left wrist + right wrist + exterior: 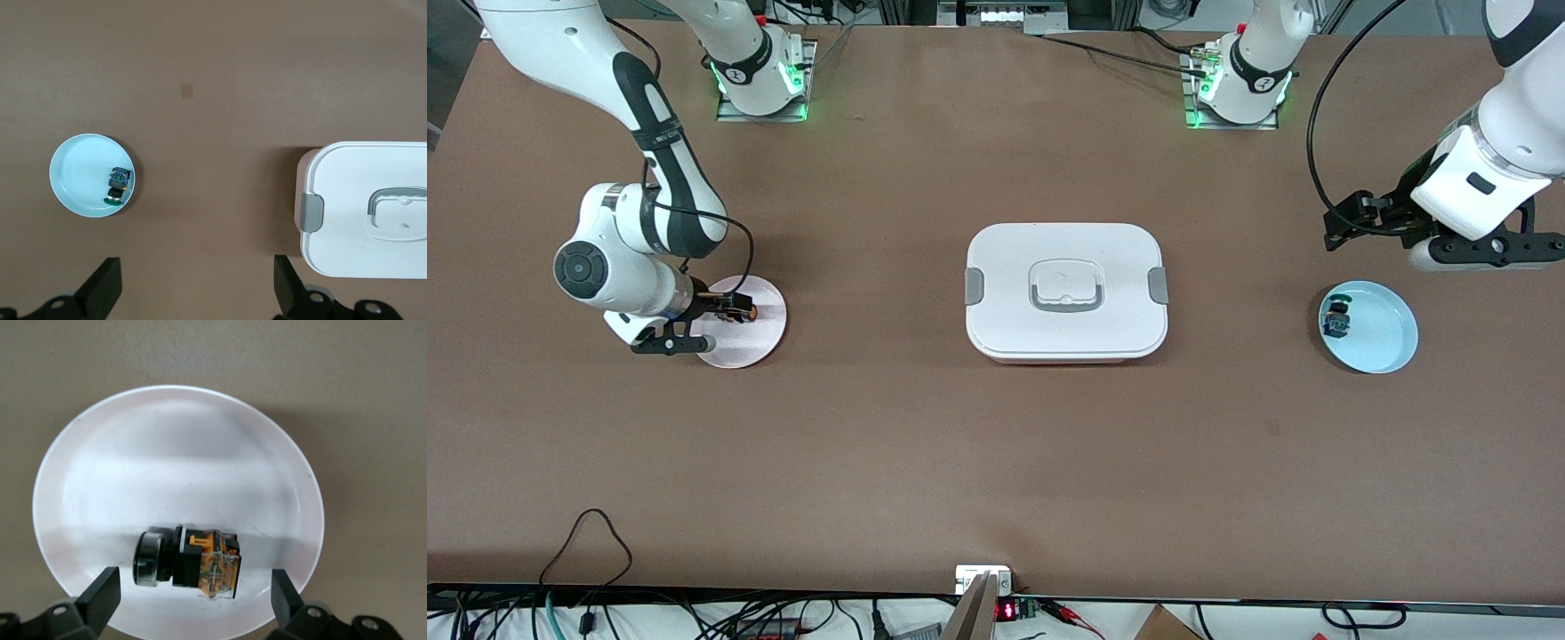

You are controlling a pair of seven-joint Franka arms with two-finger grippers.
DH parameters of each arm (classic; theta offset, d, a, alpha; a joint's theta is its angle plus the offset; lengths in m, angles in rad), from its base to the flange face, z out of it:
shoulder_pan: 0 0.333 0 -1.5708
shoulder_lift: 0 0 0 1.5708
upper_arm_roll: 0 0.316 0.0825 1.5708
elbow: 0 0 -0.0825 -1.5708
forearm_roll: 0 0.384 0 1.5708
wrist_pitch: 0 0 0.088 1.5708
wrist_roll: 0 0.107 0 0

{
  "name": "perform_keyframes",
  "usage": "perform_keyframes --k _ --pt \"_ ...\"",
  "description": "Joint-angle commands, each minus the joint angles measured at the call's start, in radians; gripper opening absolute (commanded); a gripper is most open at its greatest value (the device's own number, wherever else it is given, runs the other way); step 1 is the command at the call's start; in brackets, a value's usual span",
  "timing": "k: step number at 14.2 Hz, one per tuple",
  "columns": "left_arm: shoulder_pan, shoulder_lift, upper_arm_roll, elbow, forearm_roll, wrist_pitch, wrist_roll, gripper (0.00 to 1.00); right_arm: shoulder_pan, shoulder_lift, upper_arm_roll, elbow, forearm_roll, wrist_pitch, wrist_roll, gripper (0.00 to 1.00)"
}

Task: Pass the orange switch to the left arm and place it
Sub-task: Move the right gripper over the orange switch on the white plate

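So the brown table [925, 444] took up pretty much everything, with two white Franka arms mounted along its top edge. One big white box [1065, 292] sat dead centre, lid on, with two grey side clips and one grey-outlined handle recess.

Two plates: one pale pink plate [765, 342] toward the right arm's end and one light blue plate [1383, 333] toward the left arm's end, well apart with the box between them.

The right gripper [193, 597] hung low over the pink plate with its fingers spread wide on either side of the orange switch [190, 561], not pinching it. That switch lay on its side on the pink plate. The left gripper [197, 290] hung up in the air well above the table near the blue plate, released too and holding nothing.

Two switches total: the orange one, plus one small blue-and-teal switch [1336, 320] lying in the blue plate near its rim.

No readable writing on any of it.
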Motion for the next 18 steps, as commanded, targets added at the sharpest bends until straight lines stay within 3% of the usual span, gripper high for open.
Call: perform_keyframes --k 1,16,18 --pt "0.001 0.012 0.0 0.027 0.005 -0.015 -0.006 1.0 0.009 0.001 0.004 -0.015 0.014 0.02 0.003 1.0" --pt "0.001 0.012 0.0 0.026 0.005 -0.015 -0.005 1.0 0.02 0.05 0.002 -0.016 0.017 0.06 0.011 1.0" --pt "0.001 0.012 0.0 0.027 0.005 -0.015 -0.005 1.0 0.02 0.049 0.002 -0.019 0.017 0.052 0.011 0.87"
